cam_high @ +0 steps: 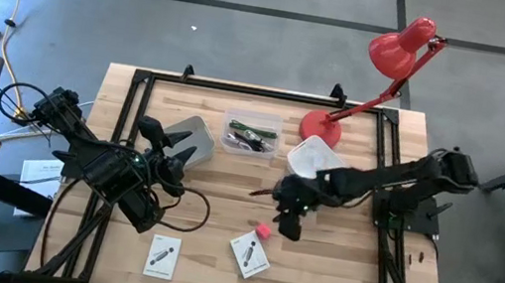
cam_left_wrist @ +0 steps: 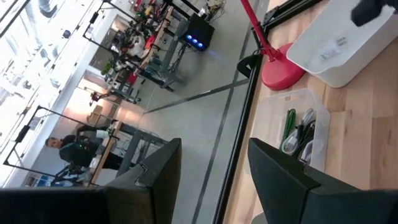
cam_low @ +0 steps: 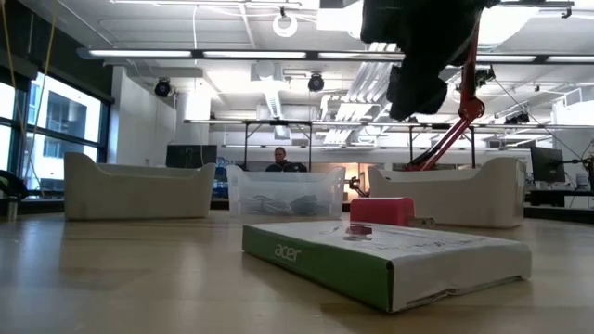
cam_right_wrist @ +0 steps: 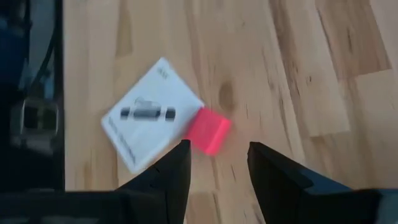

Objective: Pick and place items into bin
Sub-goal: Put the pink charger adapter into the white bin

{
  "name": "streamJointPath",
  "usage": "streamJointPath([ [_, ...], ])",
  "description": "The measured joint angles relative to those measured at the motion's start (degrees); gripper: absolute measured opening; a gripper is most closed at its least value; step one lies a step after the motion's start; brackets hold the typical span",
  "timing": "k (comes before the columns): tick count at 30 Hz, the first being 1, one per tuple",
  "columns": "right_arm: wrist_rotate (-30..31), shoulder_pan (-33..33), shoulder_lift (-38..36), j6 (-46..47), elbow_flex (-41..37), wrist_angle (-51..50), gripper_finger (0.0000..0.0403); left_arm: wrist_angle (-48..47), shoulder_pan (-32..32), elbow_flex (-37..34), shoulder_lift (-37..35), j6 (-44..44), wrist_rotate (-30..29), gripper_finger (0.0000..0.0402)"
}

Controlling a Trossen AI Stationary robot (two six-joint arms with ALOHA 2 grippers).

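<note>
A small pink piece lies on the wooden table beside a flat white card; a second card lies to its left. My right gripper hangs open, slanting down, just above and to the right of the pink piece, touching nothing. A clear bin at the far middle holds coiled cables, one of them green. My left gripper is open and held up near a grey tray.
A white tray stands right of the clear bin, with the red desk lamp's base behind it. A black frame runs along the table's edges. In the low view the nearer card fills the foreground.
</note>
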Motion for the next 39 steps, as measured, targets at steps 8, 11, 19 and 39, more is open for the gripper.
streamJointPath([
  [8,2.57,3.94,6.30,8.08,0.00,8.45,0.0146,-0.02,0.00,0.00,0.00,2.70,-0.44,0.0172],
  [11,3.12,5.13,7.99,10.28,0.00,9.55,0.0145,-0.03,0.00,0.00,0.00,3.54,-0.08,0.0172],
  [19,8.47,7.28,10.62,14.16,0.00,9.93,0.0146,-0.02,0.00,0.00,0.00,3.98,-0.03,0.0172],
  [39,7.90,7.87,15.28,14.81,0.00,11.09,0.0224,-0.03,0.00,0.00,0.00,4.55,0.37,0.0172],
])
